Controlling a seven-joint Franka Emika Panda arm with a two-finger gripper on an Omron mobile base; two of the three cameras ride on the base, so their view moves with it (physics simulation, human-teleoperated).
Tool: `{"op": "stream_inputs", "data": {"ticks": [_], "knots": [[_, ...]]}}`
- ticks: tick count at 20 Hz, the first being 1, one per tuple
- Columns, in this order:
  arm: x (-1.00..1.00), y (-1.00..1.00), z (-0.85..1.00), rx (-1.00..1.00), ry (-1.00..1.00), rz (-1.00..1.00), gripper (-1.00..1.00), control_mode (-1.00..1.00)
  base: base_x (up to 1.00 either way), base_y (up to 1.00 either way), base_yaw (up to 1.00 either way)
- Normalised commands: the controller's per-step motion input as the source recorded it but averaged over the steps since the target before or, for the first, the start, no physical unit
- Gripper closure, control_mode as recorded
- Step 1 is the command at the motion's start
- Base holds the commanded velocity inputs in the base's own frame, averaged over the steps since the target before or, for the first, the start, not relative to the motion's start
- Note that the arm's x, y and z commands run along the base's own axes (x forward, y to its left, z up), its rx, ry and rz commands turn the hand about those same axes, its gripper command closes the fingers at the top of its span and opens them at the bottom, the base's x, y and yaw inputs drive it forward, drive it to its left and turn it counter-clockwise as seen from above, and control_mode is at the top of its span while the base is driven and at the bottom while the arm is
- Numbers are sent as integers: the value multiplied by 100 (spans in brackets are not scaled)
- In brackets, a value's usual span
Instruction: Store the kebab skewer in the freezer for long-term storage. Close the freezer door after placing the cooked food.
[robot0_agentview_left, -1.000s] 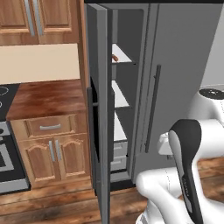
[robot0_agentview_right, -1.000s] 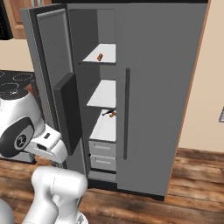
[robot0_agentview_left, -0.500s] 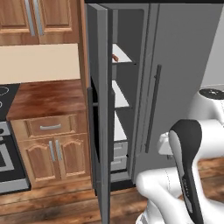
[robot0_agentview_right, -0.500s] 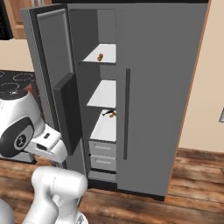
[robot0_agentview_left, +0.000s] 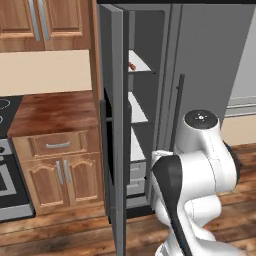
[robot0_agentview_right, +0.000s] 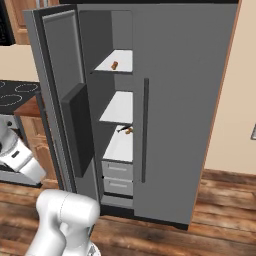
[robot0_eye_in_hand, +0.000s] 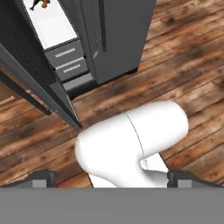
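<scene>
The kebab skewer (robot0_agentview_right: 127, 130), tiny and brown-orange on a dark stick, lies on the lower white shelf inside the freezer, just above the drawers. In the hand view the kebab skewer (robot0_eye_in_hand: 40, 3) sits at the top left edge. The freezer door (robot0_agentview_right: 60, 75) stands wide open to the left, its boxy dispenser housing facing inward; in the left base view the freezer door (robot0_agentview_left: 117, 150) shows edge-on. My gripper (robot0_eye_in_hand: 111, 178) is open with nothing between its fingers. It hangs high above my arm's base in front of the fridge, well away from the kebab.
A small brown food item (robot0_agentview_right: 114, 65) rests on the top shelf. The right fridge door (robot0_agentview_right: 190, 100) is shut, with a long bar handle (robot0_agentview_right: 145, 130). Two grey drawers (robot0_agentview_right: 117, 170) sit under the shelves. A wooden counter (robot0_agentview_left: 55, 112) and a stove (robot0_agentview_left: 5, 165) stand left of the open door.
My arm has swung a little to the left and drawn in. The freezer door and the kebab have not moved, and the gripper has stayed open.
</scene>
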Motion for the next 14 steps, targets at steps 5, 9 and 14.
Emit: {"op": "stream_inputs", "data": {"ticks": [5,9,14], "knots": [[47,100,0,-18,-17,-35,-100,-100,0,0,0],[91,98,-31,-17,-31,-34,-100,-100,0,0,0],[68,97,-35,-23,-31,-33,-100,-100,0,0,0]]}}
